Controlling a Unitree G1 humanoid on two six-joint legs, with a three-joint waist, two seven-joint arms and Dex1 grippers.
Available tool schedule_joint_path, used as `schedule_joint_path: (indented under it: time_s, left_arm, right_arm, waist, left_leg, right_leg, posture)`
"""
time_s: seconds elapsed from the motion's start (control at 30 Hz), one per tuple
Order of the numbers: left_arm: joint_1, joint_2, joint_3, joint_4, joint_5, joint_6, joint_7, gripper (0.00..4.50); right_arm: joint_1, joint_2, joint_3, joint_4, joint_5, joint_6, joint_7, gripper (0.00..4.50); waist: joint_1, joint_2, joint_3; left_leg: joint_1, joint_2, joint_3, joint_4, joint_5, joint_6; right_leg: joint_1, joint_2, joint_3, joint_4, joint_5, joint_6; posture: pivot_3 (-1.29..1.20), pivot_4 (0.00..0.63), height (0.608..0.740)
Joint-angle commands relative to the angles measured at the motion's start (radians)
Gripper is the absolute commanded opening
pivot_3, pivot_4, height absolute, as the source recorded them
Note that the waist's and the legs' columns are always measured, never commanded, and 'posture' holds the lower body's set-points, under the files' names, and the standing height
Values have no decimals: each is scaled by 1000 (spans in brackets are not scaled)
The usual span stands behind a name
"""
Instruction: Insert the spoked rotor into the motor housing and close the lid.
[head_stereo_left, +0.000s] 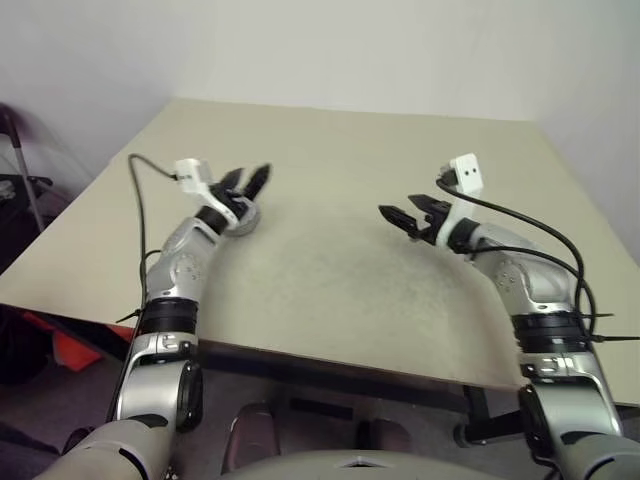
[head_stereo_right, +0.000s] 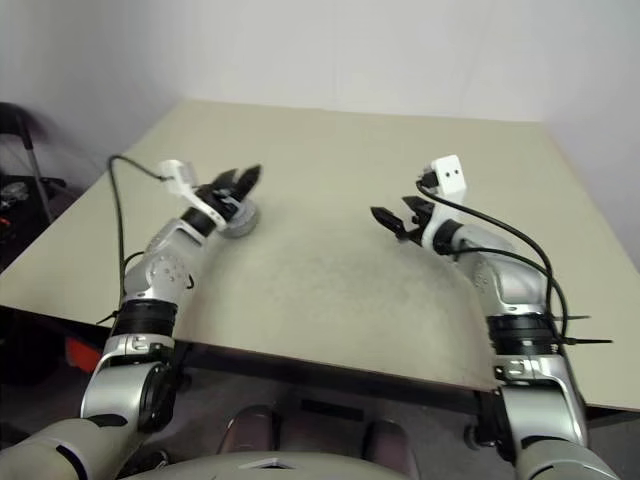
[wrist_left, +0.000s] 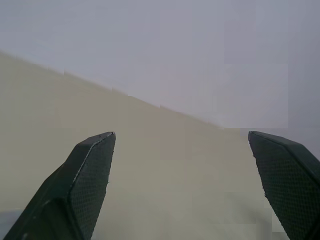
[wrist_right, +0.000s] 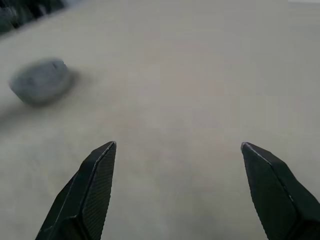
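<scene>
A short round grey motor housing (head_stereo_left: 246, 223) sits on the beige table (head_stereo_left: 340, 280), left of the middle. Its top looks smooth and grey, like the lid resting on it, but the right wrist view shows the housing (wrist_right: 41, 81) blurred. The spoked rotor is hidden or out of view. My left gripper (head_stereo_left: 251, 176) hovers just above and beyond the housing, open and empty, pointing toward the far wall, and its fingers (wrist_left: 92, 175) stand wide apart. My right gripper (head_stereo_left: 398, 207) hangs open over the table right of the middle, pointing left toward the housing, well apart from it.
The table's front edge (head_stereo_left: 330, 360) runs close to me, and its left edge (head_stereo_left: 90, 200) slants away. Dark furniture (head_stereo_left: 20, 190) and a red object (head_stereo_left: 70, 345) stand off the table on the left. Cables (head_stereo_left: 135, 200) trail from both wrists.
</scene>
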Motion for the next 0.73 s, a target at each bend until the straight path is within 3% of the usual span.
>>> schedule_joint_path:
  time_s: [0.03,0.23,0.73]
  left_arm:
    - [35,40,-145,-101,89,24,-112,4485]
    - [73,56,-251,-116,174,4,-181,4485]
    - [82,53,-220,-130,209,-2,-161,4485]
  right_arm:
    - [35,-80,17,-4,-67,-108,122,4500]
    - [75,-112,5,39,-129,-165,172,4500]
    - [39,-67,-15,91,-170,-190,139,4500]
  waist:
    - [-10,0,0]
    - [-34,1,0]
    - [-45,1,0]
  left_leg:
    - [0,0,0,0,0,0]
    - [1,1,1,0,2,5]
    - [2,1,1,0,2,12]
  right_leg:
    - [0,0,0,0,0,-1]
    - [0,1,0,1,1,-3]
    - [0,1,0,1,2,-5]
  posture:
    - [0,0,740]
    - [0,0,740]
    - [0,0,740]
